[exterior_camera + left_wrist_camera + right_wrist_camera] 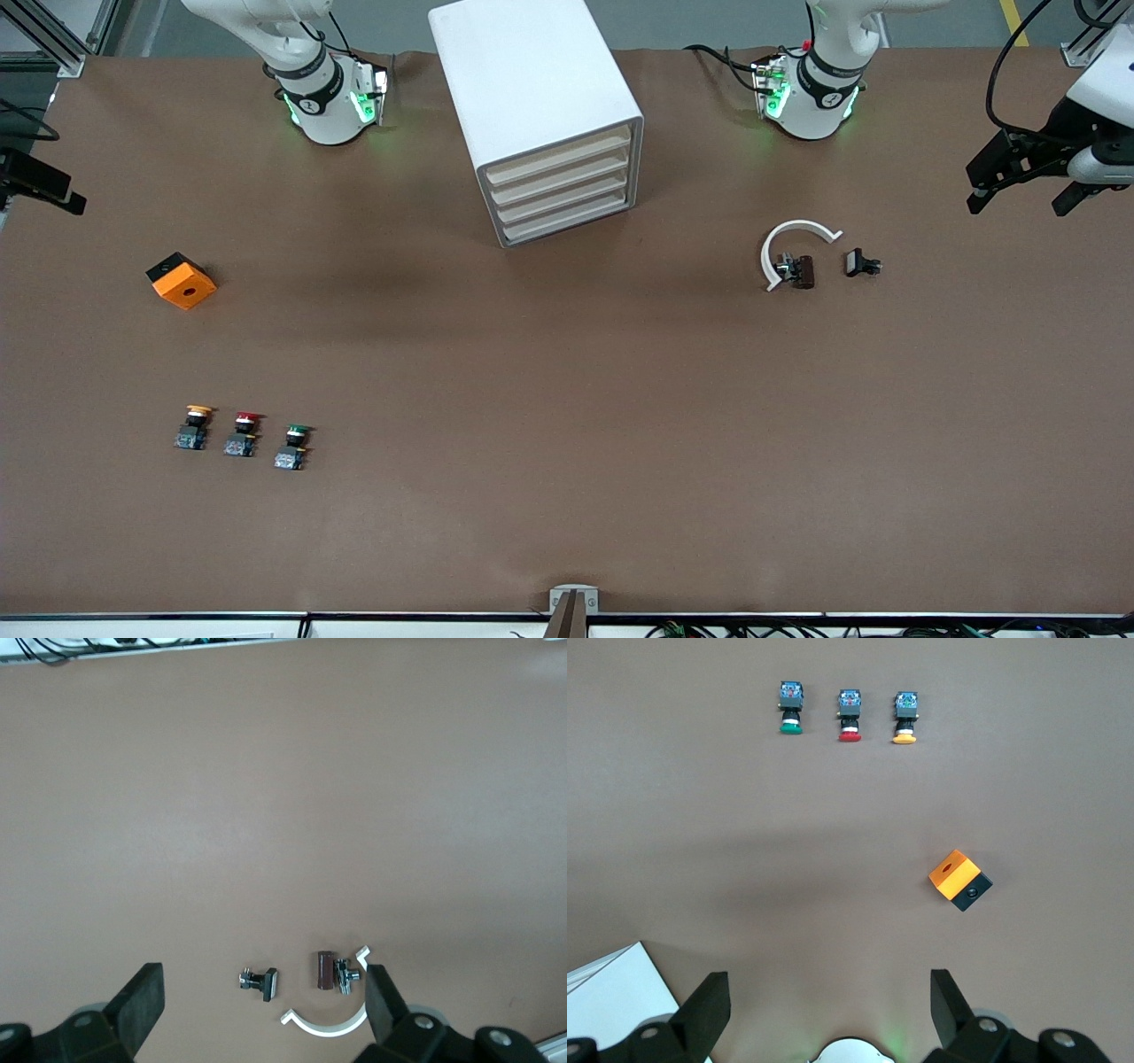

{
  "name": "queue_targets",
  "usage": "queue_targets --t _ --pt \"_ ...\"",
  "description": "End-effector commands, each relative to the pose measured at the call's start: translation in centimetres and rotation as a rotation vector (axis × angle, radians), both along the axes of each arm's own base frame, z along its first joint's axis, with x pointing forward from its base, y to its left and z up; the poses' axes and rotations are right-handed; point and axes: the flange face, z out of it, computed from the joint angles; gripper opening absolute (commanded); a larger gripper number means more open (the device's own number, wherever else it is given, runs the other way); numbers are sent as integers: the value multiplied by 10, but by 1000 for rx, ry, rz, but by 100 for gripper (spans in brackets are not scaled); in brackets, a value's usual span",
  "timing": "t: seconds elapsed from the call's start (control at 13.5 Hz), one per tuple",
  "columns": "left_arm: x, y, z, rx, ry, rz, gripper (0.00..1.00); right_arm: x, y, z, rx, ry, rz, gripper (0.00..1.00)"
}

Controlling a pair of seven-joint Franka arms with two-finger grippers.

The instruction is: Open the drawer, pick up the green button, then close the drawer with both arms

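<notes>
Opening the drawer, the cabinet's lowest and still shut, should be started squarely at its cream front, possibly lacking a handle. Both the left gripper and right gripper are held spread, empty, aloft. The button is seen near the front camera, toward the right arm's end.

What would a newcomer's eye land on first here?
Probably the white cabinet between the arm bases, all four drawers shut. Next, the orange block toward the right arm's end, and nearer the front camera a row of three buttons, the green-capped button closest to the table's middle.
</notes>
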Motion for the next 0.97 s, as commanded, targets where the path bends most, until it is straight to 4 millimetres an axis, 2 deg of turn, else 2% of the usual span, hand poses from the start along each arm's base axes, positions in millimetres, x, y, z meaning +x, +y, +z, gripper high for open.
queue_targets --t 0.0,0.45,0.67,0.89 --pt "2 0 15 8 19 -9 100 -26 2 -6 18 -16 11 100" --pt "0 -1 8 6 82 -4 100 -47 4 -16 19 -30 15 100" --pt "7 -5 -2 7 103 -9 100 -46 4 -17 17 -28 18 100" --pt "9 0 4 6 90 -8 100 -47 1 -16 18 -31 47 100"
